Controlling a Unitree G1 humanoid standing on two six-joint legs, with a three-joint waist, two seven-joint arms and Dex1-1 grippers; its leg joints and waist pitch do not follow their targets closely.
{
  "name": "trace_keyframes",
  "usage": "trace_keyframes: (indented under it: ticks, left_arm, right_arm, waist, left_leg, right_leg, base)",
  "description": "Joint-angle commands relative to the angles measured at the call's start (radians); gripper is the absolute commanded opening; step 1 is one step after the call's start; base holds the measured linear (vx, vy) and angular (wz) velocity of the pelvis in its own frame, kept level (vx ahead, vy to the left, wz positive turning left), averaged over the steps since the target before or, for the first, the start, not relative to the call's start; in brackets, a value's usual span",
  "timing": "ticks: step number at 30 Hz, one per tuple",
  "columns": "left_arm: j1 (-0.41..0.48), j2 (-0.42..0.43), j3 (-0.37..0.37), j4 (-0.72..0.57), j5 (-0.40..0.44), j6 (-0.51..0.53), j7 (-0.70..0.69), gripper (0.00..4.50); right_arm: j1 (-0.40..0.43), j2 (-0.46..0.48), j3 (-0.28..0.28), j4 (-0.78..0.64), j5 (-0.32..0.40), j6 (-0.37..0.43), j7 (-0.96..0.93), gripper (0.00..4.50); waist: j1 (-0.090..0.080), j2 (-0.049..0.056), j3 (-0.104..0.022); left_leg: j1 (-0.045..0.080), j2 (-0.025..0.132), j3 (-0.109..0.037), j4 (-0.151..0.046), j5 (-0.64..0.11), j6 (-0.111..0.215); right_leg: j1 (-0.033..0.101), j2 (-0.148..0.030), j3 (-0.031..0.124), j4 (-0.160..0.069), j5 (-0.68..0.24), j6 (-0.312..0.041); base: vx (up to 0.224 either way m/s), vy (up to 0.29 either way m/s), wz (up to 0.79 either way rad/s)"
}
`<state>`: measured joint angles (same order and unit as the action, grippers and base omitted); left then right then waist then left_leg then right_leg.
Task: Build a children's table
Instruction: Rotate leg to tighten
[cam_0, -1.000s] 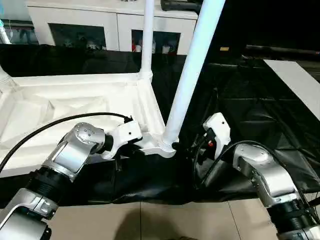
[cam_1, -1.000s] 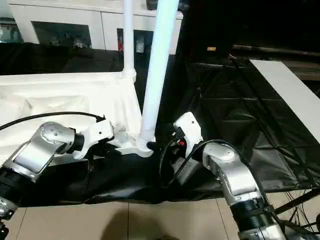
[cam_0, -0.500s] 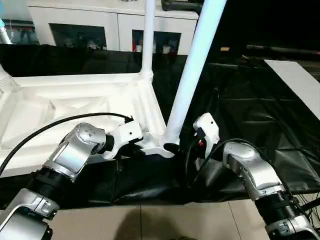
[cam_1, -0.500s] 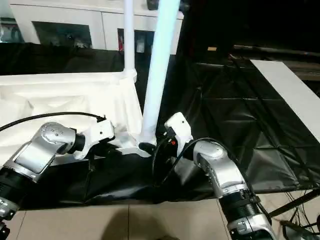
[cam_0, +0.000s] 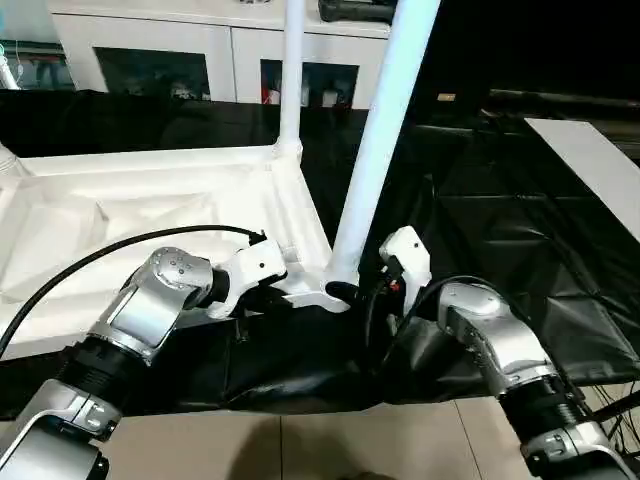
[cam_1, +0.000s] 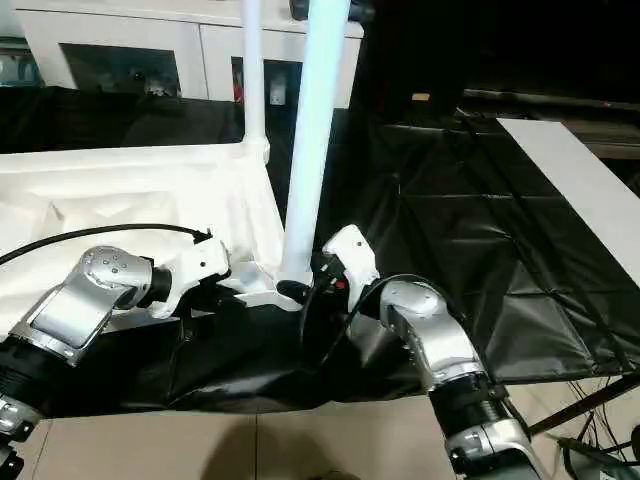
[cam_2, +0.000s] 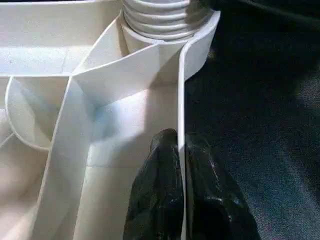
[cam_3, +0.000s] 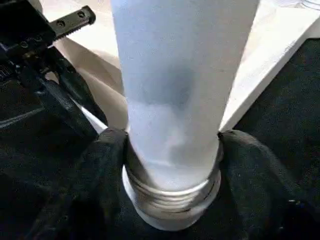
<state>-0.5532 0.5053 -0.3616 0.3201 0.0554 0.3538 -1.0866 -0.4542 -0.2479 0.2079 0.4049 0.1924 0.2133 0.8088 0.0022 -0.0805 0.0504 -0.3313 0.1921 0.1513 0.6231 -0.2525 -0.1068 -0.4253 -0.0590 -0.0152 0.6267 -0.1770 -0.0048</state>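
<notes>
Head view: the tabletop (cam_0: 150, 215) lies upside down on the black-draped counter, along its left part. One leg (cam_0: 292, 75) stands in the far corner socket, another leg (cam_0: 385, 130) is going into the near one, so I'd say roughly halfway, other corners hard to see. A cabinet (cam_0: 215, 50) sits behind.

Left wrist: left pincer (cam_2: 181, 165) is clamped tight on the tabletop's thin rim.

Right wrist: right pincer (cam_3: 170, 150) hugs the near leg's threaded base, fingers touching both sides.
</notes>
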Motion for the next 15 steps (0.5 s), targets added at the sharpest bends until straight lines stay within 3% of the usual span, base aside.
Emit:
trace_keyframes:
  ticks: [1, 10, 14, 15]
  left_arm:
    - [0.018, -0.029, 0.035, -0.018, -0.051, -0.021, 0.012, 0.0]
    - [0.016, -0.031, 0.039, -0.012, -0.05, -0.02, 0.015, 0.0]
    - [0.017, -0.052, 0.054, -0.004, -0.055, -0.007, 0.04, 0.0]
    - [0.01, -0.077, 0.067, 0.009, -0.054, 0.007, 0.078, 0.0]
  right_arm:
    - [-0.016, -0.005, 0.008, 0.021, -0.023, -0.009, -0.001, 2.77]
    - [-0.017, -0.004, 0.012, 0.048, -0.034, -0.022, 0.006, 2.63]
    - [-0.017, 0.016, -0.02, 0.082, -0.048, -0.029, -0.073, 2.63]
    - [-0.025, 0.04, -0.05, 0.122, -0.064, -0.04, -0.175, 2.62]
  waist:
    - [0.003, 0.001, -0.056]
    - [0.002, 0.003, -0.055]
    - [0.0, 0.005, -0.055]
    - [-0.001, 0.003, -0.054]
  left_leg:
    - [-0.017, 0.022, 0.012, -0.078, -0.002, 0.079]
    - [-0.016, 0.022, 0.013, -0.079, -0.013, 0.078]
    - [-0.016, 0.023, 0.012, -0.081, -0.017, 0.07]
    - [-0.017, 0.022, 0.013, -0.081, -0.02, 0.063]
  right_leg:
    - [0.067, -0.058, 0.032, -0.056, -0.094, -0.277]
    - [0.063, -0.057, 0.032, -0.058, -0.11, -0.274]
    - [0.063, -0.058, 0.032, -0.059, -0.111, -0.274]
    - [0.063, -0.058, 0.033, -0.059, -0.118, -0.271]
  base:
    - [0.0, 0.0, 0.0]
    - [0.0, 0.0, 0.0]
    - [0.0, 0.0, 0.0]
    - [0.0, 0.0, 0.0]
